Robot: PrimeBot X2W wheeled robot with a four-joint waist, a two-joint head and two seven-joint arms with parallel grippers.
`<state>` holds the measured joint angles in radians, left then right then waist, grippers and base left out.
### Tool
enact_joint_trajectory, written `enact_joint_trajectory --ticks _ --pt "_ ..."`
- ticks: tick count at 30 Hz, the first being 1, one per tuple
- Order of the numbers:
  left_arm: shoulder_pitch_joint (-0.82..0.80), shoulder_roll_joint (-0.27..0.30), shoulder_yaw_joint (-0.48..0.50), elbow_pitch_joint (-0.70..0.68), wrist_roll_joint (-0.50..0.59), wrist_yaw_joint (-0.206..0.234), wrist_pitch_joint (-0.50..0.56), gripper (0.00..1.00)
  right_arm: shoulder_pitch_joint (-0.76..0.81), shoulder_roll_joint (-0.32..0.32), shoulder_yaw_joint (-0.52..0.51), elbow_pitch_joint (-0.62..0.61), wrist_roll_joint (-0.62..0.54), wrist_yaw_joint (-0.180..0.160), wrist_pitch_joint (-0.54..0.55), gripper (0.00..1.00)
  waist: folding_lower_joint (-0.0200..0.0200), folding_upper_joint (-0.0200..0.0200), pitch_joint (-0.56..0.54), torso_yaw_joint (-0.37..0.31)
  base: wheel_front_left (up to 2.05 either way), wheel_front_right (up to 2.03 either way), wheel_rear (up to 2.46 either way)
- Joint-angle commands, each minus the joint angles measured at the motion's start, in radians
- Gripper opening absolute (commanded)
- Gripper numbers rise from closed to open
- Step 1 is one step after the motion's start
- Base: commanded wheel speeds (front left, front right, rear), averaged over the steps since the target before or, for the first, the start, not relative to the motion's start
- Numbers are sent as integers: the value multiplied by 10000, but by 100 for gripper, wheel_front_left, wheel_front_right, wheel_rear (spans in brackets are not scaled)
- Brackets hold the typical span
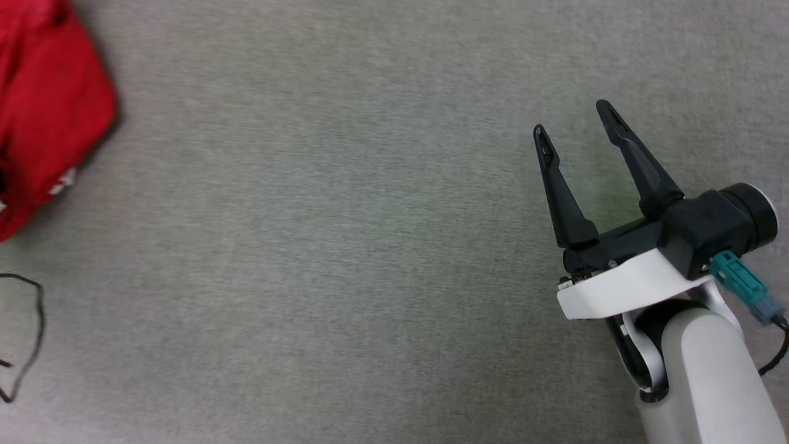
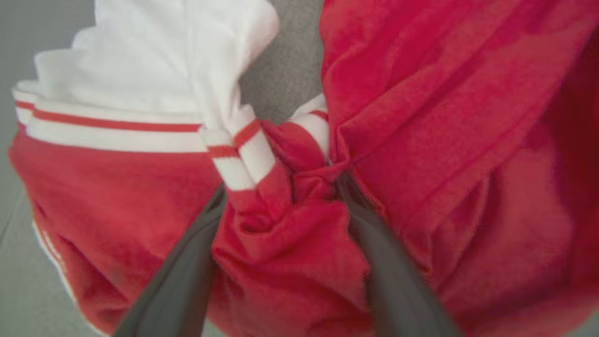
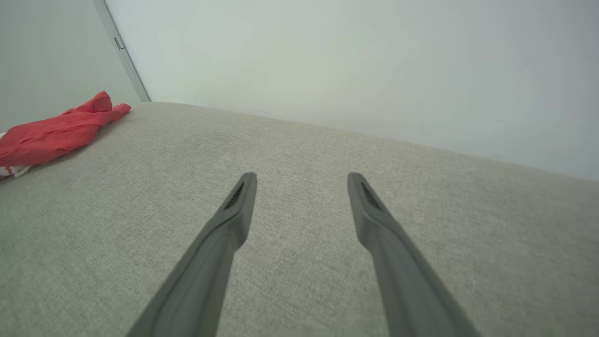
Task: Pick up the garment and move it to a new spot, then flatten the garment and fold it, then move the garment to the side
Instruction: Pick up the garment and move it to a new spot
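Locate the red jersey point(image 1: 49, 111) lying crumpled on the grey fabric-covered counter point(image 1: 345, 246), neither flattened nor folded. Note the left end effector point(image 2: 282, 186) set directly into the jersey: jaws spread wide, not clamped, with both dark fingers point(image 2: 187, 271) straddling a bunched ridge of red cloth and the tips sunk among the folds. Just beyond the fingertips, identify a white sleeve point(image 2: 154, 56) of the jersey, edged with red-and-white striped trim point(image 2: 112, 124), and a second, twisted run of the same trim touching the ridge. Lettering and number on the jersey: hidden in the folds. Find the right end effector point(image 1: 572, 117) well apart from the jersey, to its right, over bare counter fabric: jaws fully apart, nothing between them, touching nothing. On the side of that end effector away from the jersey, note the white wrist housing point(image 1: 616, 287), the pale forearm point(image 1: 709, 382) and a teal connector point(image 1: 736, 280) with a dark lead. Near the jersey, on the side toward the robot, note a thin black cable point(image 1: 38, 320) in a loop, apart from the cloth. Beyond the jersey, past the far edge of the counter, register a plain pale wall point(image 3: 374, 61).
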<state>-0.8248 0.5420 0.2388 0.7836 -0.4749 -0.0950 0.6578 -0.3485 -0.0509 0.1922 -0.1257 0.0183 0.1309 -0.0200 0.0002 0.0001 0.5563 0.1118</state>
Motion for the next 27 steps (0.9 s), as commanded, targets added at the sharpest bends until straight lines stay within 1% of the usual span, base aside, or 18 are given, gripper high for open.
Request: enact_joint_trajectory --ticks 1,3,5,6,7,8,9,10,13,16,17,18,20,24,25,27 --pt "287 -13 44 368 -50 161 396 100 -150 9 11 28 50 -3 -80 100 -2 -1 286 -295 0 0 0" --pt "647 -52 147 812 -189 397 963 100 -202 11 -18 87 94 -3 -138 100 -2 -1 334 -356 0 0 0" --pt "900 -159 244 1045 -282 601 1192 100 -240 12 -42 125 92 -3 -161 100 -2 -1 349 -388 0 0 0" --pt "1003 -200 246 1084 -321 622 1275 100 -247 12 -59 140 98 -3 -173 100 -2 -1 340 -395 0 0 0" --pt "1072 -226 227 1070 -334 618 1278 56 -240 12 -79 156 99 -3 -177 100 -2 -1 313 -392 0 0 0" --pt "1104 -216 194 971 -272 621 1090 9 -229 12 -110 165 95 -3 -181 100 -2 -1 273 -375 0 0 0" --pt "1091 -214 138 878 -222 544 986 0 -216 11 -124 178 83 -3 -167 100 -2 -1 211 -354 0 0 0" --pt "1037 -196 87 741 -149 485 775 0 -199 11 -133 193 81 -3 -163 100 -2 -1 137 -325 0 0 0" --pt "677 63 -44 210 129 450 -288 0 -135 11 -120 241 114 -3 -182 100 -2 -1 -178 -236 0 0 0" --pt "320 322 -118 -166 446 514 -1513 0 14 9 -121 374 221 -3 -248 100 -2 -1 -681 -175 0 0 0" --pt "159 304 -104 -264 465 508 -1890 0 74 9 -146 402 232 -3 -237 100 -2 -1 -850 -149 0 0 0" --pt "-75 242 -259 -500 693 469 -2961 0 316 9 -293 466 346 -3 -256 100 -2 -1 -1403 -65 0 0 0" --pt "-231 176 -337 -658 848 469 -3771 0 490 9 -364 528 457 -3 -300 100 -2 -1 -1821 -54 0 0 0" --pt "-501 23 -600 -888 1142 361 -5227 0 873 9 -548 599 712 -3 -346 100 -2 -1 -2617 -156 0 0 0" --pt "-501 23 -600 -888 1142 361 -5227 0 873 9 -548 599 712 -3 -346 100 -2 -1 -2617 -156 0 0 0" --pt "-554 -87 -739 -949 1274 360 -5825 0 1057 9 -634 655 875 -3 -395 100 -2 -1 -3041 -266 0 0 0"
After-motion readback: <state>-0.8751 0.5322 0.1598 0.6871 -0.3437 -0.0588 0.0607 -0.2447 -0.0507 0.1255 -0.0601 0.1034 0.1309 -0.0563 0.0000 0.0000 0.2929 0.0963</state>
